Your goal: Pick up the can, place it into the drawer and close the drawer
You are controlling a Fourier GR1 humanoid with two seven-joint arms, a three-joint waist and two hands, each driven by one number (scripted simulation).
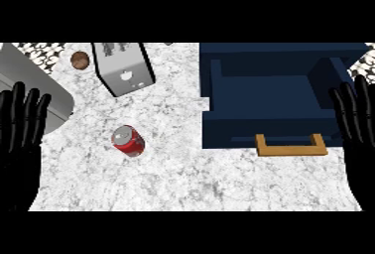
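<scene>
A red can with a silver top stands on the white marble counter, left of centre. To its right is a dark blue drawer, pulled open, with a wooden handle on its front. My left hand rests open at the left edge, fingers up, well left of the can. At the right edge my right hand rests open, fingers up, beside the drawer's right side. Neither hand touches anything.
A silver toaster stands at the back, above the can. A brown round object lies just left of it. A grey round-cornered object fills the back left corner.
</scene>
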